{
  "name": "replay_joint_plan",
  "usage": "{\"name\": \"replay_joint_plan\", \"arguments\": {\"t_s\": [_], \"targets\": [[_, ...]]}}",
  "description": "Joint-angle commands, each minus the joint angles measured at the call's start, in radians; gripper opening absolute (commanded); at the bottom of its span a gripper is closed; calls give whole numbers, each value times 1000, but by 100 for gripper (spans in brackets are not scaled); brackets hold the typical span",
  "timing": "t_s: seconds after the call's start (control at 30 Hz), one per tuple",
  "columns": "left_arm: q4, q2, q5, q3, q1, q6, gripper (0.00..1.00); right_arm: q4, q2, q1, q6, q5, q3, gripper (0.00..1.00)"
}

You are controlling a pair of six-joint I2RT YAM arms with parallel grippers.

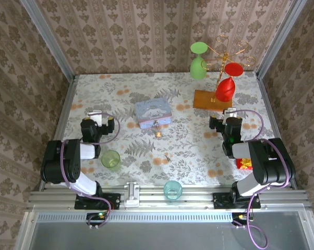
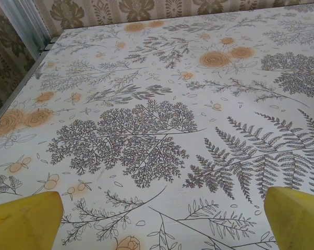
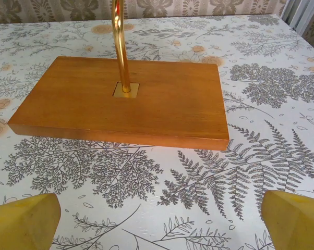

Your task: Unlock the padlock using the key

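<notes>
Both the left gripper (image 1: 95, 112) and right gripper (image 1: 230, 111) stand open and empty at mid-frame, so you risk a misjudged pinch flicking the speck-sized key (image 1: 167, 158), lower centre, away from the padlock (image 1: 158, 133) just below the blue tin (image 1: 153, 112).

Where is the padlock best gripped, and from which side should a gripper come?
Grip the padlock by its brass body, not the thin shackle, which would probably slip. Come from above: it lies low on the cloth, and the tin stands close behind it, so a sideways approach from the far side looks blocked. Its exact orientation is too small to tell.
</notes>
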Motion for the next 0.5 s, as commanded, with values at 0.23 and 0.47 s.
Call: {"name": "replay_joint_plan", "arguments": {"t_s": [0.23,0.47], "targets": [[3,3,16,18,-1,14,100,29,-4,-3,3,-1,13,100],[3,3,16,18,-1,15,100,29,-4,-3,3,-2,14,100]]}}
